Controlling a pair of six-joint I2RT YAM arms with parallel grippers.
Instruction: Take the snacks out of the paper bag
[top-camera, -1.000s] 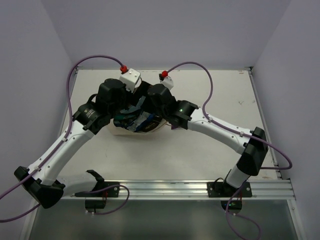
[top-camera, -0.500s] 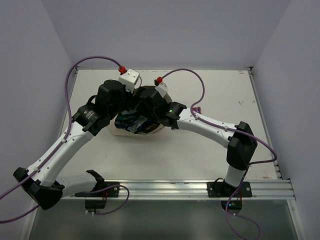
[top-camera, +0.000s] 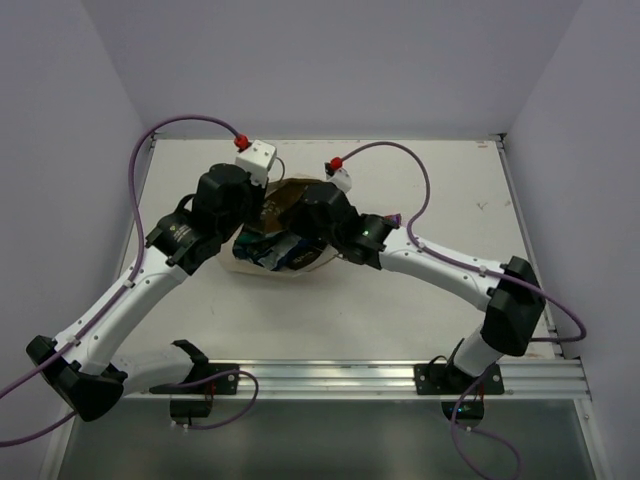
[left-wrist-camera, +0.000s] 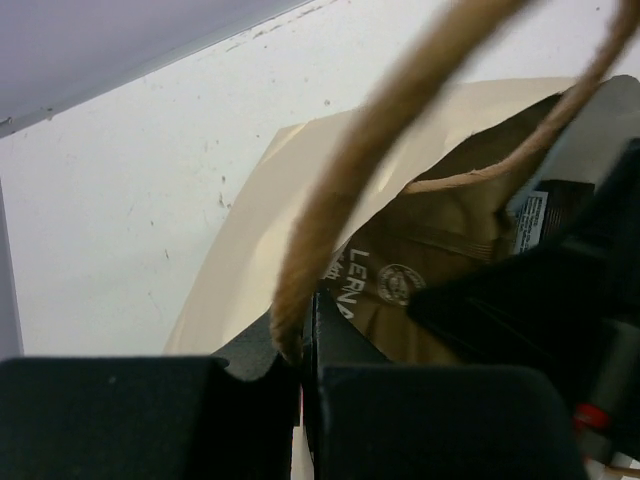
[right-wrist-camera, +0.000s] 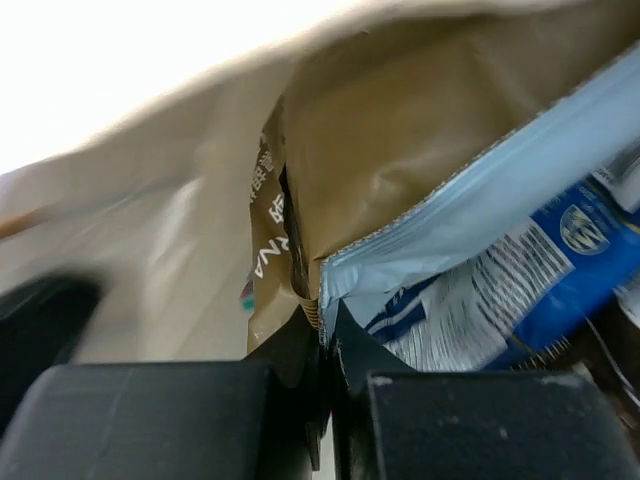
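The cream paper bag (top-camera: 262, 262) sits at mid-table between both arms, its mouth held up and open. My left gripper (top-camera: 262, 212) is shut on the bag's string handle (left-wrist-camera: 340, 190), which runs up out of the jaws (left-wrist-camera: 305, 322). My right gripper (top-camera: 292, 238) reaches into the bag. It is shut (right-wrist-camera: 325, 315) on the crimped edge of a brown packet (right-wrist-camera: 400, 140). More snacks (top-camera: 272, 248) lie crumpled in the bag's mouth. The brown packet (left-wrist-camera: 420, 270) also shows in the left wrist view.
The white table (top-camera: 440, 190) stretches out to the right of the bag. Lilac walls (top-camera: 90, 120) close it in on three sides. Purple cables (top-camera: 425, 185) arc over both arms. A metal rail (top-camera: 330, 378) runs along the near edge.
My right gripper has gone from open to shut on the packet's edge inside the bag. Its arm shifted left, then drew back a little. The left gripper kept hold of the handle.
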